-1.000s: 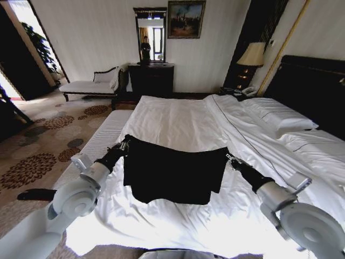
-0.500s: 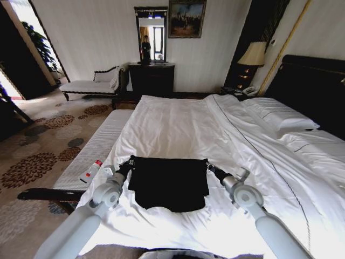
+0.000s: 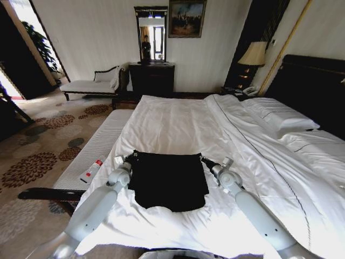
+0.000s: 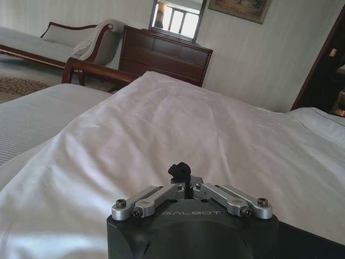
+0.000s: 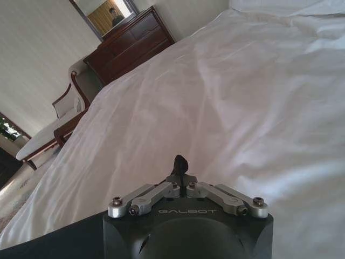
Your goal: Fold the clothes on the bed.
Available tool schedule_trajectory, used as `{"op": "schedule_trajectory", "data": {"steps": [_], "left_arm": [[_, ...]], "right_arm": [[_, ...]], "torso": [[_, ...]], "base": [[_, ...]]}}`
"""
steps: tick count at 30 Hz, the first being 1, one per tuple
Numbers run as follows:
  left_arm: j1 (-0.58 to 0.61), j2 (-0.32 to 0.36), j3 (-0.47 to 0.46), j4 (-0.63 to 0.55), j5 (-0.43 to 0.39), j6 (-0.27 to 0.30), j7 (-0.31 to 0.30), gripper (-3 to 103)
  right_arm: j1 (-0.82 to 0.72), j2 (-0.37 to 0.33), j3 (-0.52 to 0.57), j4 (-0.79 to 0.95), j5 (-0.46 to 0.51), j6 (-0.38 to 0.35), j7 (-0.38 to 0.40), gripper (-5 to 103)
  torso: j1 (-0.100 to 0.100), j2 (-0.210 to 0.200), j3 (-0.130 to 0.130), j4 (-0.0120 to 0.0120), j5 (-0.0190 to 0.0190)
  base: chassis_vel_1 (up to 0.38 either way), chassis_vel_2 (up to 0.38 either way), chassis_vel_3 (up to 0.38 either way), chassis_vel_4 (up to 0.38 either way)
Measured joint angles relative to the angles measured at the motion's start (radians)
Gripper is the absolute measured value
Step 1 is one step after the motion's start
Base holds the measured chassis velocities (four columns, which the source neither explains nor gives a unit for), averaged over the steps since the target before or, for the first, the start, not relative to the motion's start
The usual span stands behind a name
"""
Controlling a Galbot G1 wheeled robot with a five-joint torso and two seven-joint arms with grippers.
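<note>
Black garment [image 3: 168,179] lies flat on the white duvet of the bed [image 3: 178,121], near the bed's foot, lower hem bunched toward 6 o'clock. Left gripper [image 3: 131,158] sits at the garment's far corner at 10 o'clock, fingers clenched on a pinch of black fabric, as the left wrist view confirms [image 4: 183,181]. Right gripper [image 3: 204,159] sits at the opposite far corner at 2 o'clock, likewise clamped on fabric [image 5: 179,171]. Both arms extend low over the duvet.
</note>
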Motion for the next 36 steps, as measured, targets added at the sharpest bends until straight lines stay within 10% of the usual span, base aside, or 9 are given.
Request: {"op": "schedule_trajectory", "data": {"steps": [19, 36], "left_arm": [[-0.196, -0.164, 0.039, 0.368, 0.084, -0.029, 0.100, 2], [-0.056, -0.129, -0.007, 0.225, 0.047, -0.083, 0.147, 2]], "right_arm": [[0.218, 0.079, -0.080, -0.265, -0.032, 0.039, -0.040, 1], [0.056, 0.120, -0.024, -0.209, -0.222, 0.142, -0.135, 1]], "torso": [[0.000, 0.000, 0.000, 0.0004, 0.0000], [0.000, 0.000, 0.000, 0.0004, 0.0000]], "base": [[0.000, 0.000, 0.000, 0.000], [0.000, 0.000, 0.000, 0.000]]}}
